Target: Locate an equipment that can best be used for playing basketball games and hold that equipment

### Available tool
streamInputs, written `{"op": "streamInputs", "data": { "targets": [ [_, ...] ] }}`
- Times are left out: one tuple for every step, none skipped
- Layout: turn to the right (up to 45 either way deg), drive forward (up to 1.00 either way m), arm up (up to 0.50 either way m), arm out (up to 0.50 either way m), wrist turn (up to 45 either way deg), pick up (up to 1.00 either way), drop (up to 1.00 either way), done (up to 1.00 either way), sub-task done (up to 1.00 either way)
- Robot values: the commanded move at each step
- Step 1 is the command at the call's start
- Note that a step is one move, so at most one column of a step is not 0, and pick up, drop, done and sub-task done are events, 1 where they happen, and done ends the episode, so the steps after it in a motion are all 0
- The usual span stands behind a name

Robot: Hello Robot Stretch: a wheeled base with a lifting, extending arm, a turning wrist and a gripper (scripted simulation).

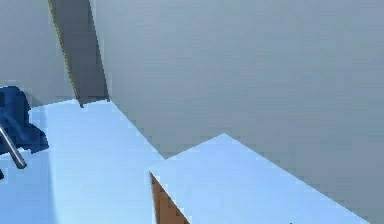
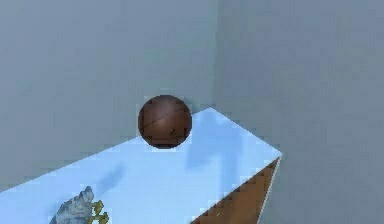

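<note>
Nearest, a grey crumpled thing (image 2: pixel 73 209) lies on the pale blue bench (image 2: pixel 235 160), down-left of the basketball (image 2: pixel 165 121). That brown basketball shows over the bench's middle, contact with it unclear; behind the basketball, a grey wall (image 2: pixel 80 60). Claw's state: cannot tell.

Basketball (image 2: pixel 165 121): dark brown, faint darker seams.
Tabletop (image 2: pixel 215 150) by basketball: pale blue; side panel (image 2: pixel 245 200) orange-brown.
Wall (image 2: pixel 300 70) behind basketball: plain grey.
Lumpy object (image 2: pixel 75 208) lower-left of basketball: grey, yellow-green flecks.
</note>
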Motion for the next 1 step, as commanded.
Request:
{"op": "streamInputs", "data": {
  "targets": [
    [0.0,0.0,0.38,0.0,0.0,0.0,0.0,0.0,0.0]
  ]
}}
